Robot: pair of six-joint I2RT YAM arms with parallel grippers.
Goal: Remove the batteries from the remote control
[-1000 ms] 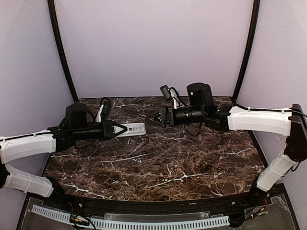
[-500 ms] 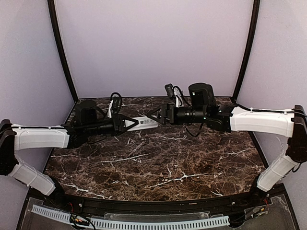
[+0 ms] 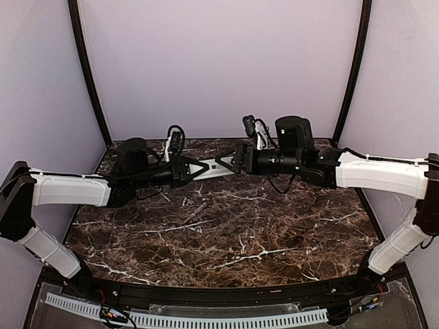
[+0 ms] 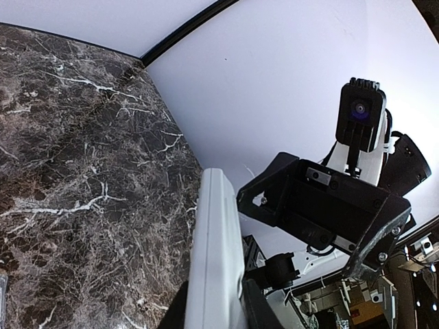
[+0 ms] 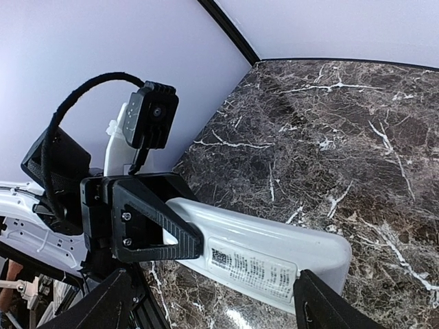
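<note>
left gripper clamps one end of the remote, raised above the table; right gripper stands wide open, straddling the remote's free end.

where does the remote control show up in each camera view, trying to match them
top external: the remote control is just above centre, gripped by the left claw.
left wrist: bottom centre, a white slab seen nearly edge-on, rising from the bottom edge.
right wrist: lower middle, its label side facing the camera.
shared landmark: the dark marble table, visible in all three views.
</note>
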